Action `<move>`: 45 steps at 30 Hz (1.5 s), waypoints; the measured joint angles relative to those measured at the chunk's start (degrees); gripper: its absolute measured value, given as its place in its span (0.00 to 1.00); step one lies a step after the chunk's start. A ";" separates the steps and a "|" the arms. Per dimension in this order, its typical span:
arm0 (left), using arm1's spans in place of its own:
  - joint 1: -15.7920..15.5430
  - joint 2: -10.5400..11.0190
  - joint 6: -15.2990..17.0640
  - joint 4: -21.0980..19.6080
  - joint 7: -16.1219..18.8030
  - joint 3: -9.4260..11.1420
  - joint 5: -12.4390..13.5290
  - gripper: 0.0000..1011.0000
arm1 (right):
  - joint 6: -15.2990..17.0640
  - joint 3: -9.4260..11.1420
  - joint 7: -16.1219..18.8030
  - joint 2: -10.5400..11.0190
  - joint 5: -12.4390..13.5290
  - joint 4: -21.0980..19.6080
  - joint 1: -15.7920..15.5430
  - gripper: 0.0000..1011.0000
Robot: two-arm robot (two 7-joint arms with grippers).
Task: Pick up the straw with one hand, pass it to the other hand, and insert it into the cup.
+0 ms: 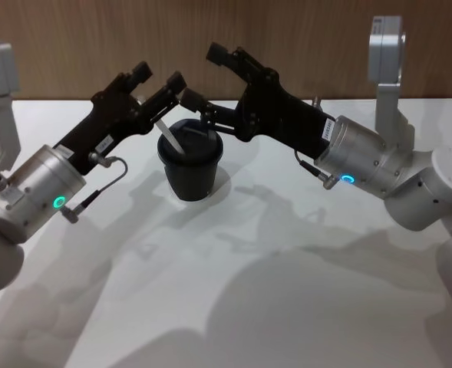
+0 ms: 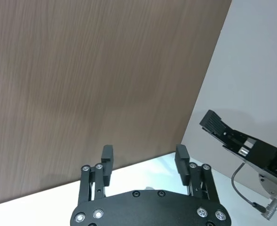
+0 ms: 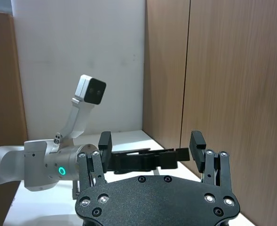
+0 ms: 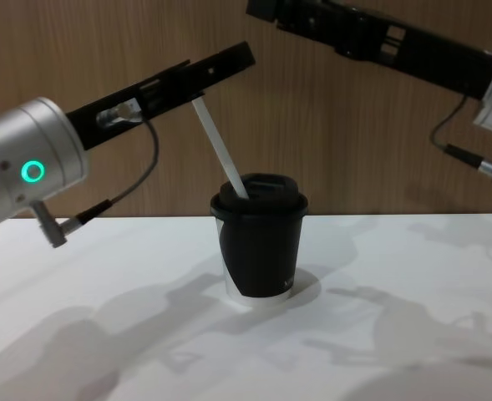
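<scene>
Left gripper: the left gripper is open. Its two fingers stand well apart and there is nothing between them. It reaches forward and upward over the counter, and its tips point toward the wooden wall.

Right gripper: the right gripper is also open, with its fingers spread wide and nothing held. It comes in from the opposite side. Its tips are near the tips of the left gripper, just apart from them, and in the chest view it is higher than the left gripper.

Straw: the straw is below the left gripper, under the front part of the fingers. Its lower end is in the cup, through the lid. It stands tilted, and its upper end leans toward the left gripper and comes right up to the underside of it. I cannot tell whether it touches there. It is not between the fingers of either gripper.

Cup: the cup stands upright on the counter. It is below both grippers, under the place where their tips come close, and a little nearer to the left one. Neither gripper touches it.

Lid: the lid is on the cup, and the straw goes in on the side toward the left gripper.
</scene>
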 joint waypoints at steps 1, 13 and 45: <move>0.23 0.15 0.00 -0.24 -0.07 -0.09 -0.15 0.81 | 0.00 0.00 0.00 0.00 0.00 0.00 0.00 0.99; 3.88 2.23 -1.24 -3.34 -1.79 -1.77 -2.76 0.99 | 1.05 0.19 -2.66 0.88 0.42 -2.35 -2.65 0.99; 12.15 5.98 -6.24 -7.93 -8.82 -3.42 -8.37 0.99 | 2.89 0.82 -9.40 3.91 0.73 -7.10 -8.41 0.99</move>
